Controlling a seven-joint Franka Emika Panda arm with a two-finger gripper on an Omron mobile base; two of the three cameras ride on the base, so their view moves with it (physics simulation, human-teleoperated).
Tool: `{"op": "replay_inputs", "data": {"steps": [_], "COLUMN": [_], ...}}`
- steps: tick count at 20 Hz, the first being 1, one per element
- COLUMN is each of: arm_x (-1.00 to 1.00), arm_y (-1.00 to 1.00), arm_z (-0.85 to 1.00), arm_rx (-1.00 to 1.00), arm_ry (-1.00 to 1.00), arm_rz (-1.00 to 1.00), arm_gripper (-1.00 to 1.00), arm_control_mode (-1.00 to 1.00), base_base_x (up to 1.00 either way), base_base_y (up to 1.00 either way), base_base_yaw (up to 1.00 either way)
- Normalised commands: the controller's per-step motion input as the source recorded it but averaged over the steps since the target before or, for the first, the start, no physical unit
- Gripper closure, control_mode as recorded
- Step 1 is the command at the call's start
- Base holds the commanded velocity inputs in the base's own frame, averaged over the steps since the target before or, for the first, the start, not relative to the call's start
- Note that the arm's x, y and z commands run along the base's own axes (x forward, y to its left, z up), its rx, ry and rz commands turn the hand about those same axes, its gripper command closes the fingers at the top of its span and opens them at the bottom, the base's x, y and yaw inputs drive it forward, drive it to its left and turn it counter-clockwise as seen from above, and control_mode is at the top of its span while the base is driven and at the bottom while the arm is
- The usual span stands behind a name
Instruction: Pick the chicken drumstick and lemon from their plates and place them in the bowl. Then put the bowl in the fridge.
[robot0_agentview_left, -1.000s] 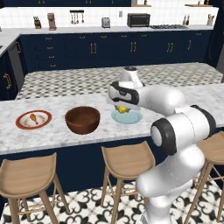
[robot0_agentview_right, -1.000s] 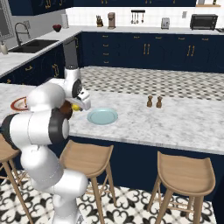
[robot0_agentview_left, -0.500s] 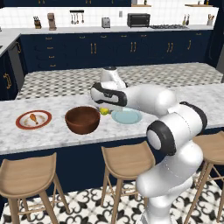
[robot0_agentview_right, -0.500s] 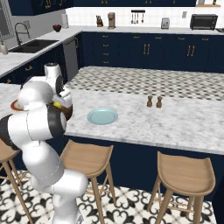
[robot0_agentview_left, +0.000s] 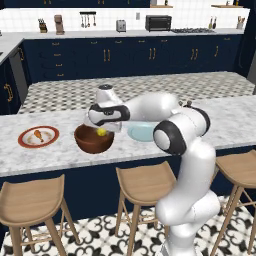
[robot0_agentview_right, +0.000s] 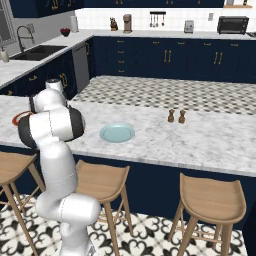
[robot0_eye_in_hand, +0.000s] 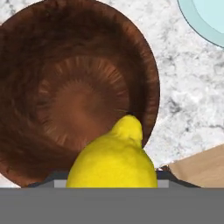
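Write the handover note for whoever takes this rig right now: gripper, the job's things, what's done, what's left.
Gripper: jaws shut on the lemon, held over the wooden bowl.
Bowl: on the island counter, nothing in it in the hand view.
Chicken drumstick: on the red-rimmed plate, left of the bowl in the left base view.
Light blue plate: bare.
Done: lemon lifted off its plate.
Left: release lemon into bowl, add drumstick, put bowl in the fridge.

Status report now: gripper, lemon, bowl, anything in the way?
Gripper shut on small yellow lemon, above dark brown wooden bowl. Golden drumstick on red-rimmed white plate. Pale blue plate bare. Nothing in the way.
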Motion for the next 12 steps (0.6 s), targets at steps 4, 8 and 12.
{"op": "replay_inputs", "data": {"steps": [4,8,12], "arm_x": [0.67,0.34,0.17], "arm_y": [0.36,0.24,0.14], "arm_z": [-0.13,-0.45,-0.54], "arm_rx": [-0.03,-0.06,-0.06], "arm_ry": [0.08,0.04,0.01], "arm_rz": [0.0,0.0,0.0], "arm_gripper": [1.0,1.0,1.0], "arm_control_mode": [-1.0,-1.0,-1.0], "base_base_x": [0.0,0.0,0.0], "base_base_y": [0.0,0.0,0.0], "base_base_yaw": [0.0,0.0,0.0]}}
